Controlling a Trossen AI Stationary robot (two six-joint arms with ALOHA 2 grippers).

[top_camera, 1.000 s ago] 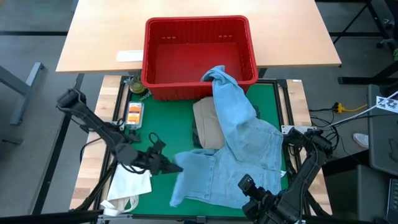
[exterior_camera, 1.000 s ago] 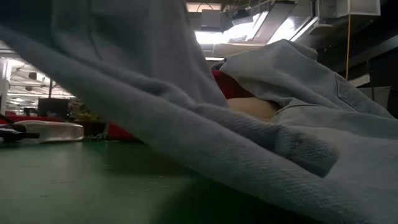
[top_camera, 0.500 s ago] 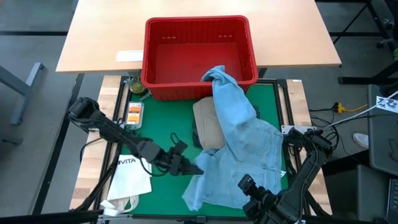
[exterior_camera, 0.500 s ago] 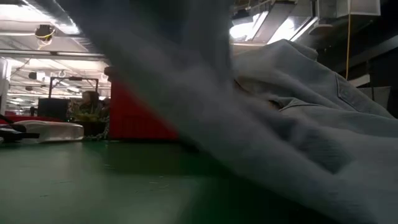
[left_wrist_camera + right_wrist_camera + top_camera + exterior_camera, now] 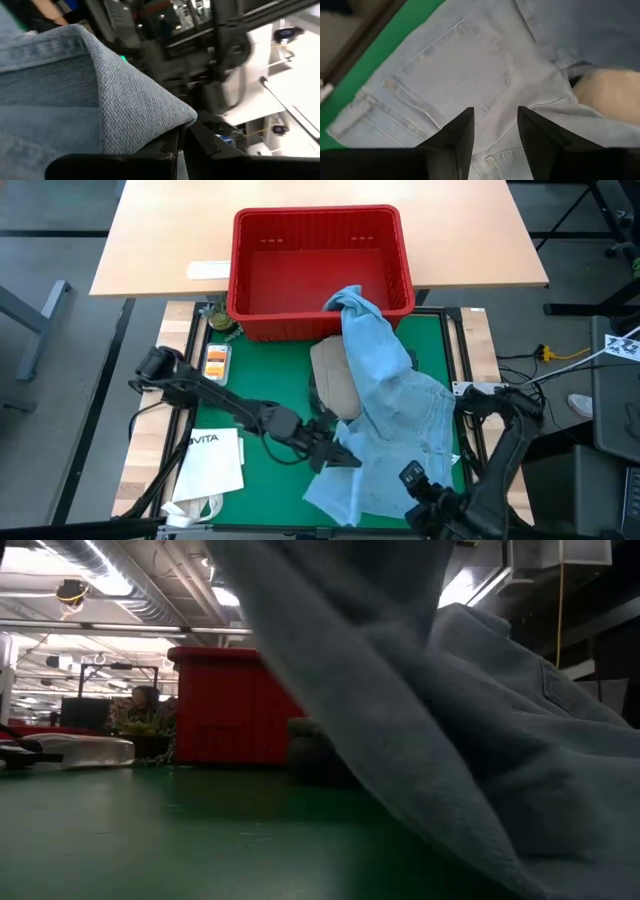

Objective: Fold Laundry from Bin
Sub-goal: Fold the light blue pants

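Note:
Light blue denim jeans point(image 5: 395, 395) lie across the green mat, one end draped over the near rim of the red bin point(image 5: 320, 220). A khaki garment point(image 5: 332, 375) lies partly under them, resting on the mat. My left gripper point(image 5: 347, 461) is shut on the jeans' near-left part, just above the mat's middle. Over the jeans' back pocket point(image 5: 455, 85) at the near right, my right gripper point(image 5: 495, 132) hangs open, pointing down, with nothing between its fingers. In the low view the lifted denim point(image 5: 400, 710) hangs in front of the bin point(image 5: 225, 705). My left gripper pinches a folded corner of the jeans point(image 5: 182, 120) between its two fingers. The fingers lie level and come from the table's left. That corner is lifted off the mat and doubled over toward the right, while the rest of the jeans lies on the mat and the bin's rim.
A white paper bag printed VITA point(image 5: 212, 460) lies at the mat's near left. A small orange packet point(image 5: 215, 360) and a small plant-like item point(image 5: 222, 320) sit at the far left beside the bin. A dark garment point(image 5: 315, 755) lies in front of the bin.
My left gripper has travelled toward the table's right edge, staying shut, and has drawn the jeans' near-left part over the rest. The spread denim at the near left has folded rightward, uncovering some of the mat. The end on the bin's rim has stayed put.

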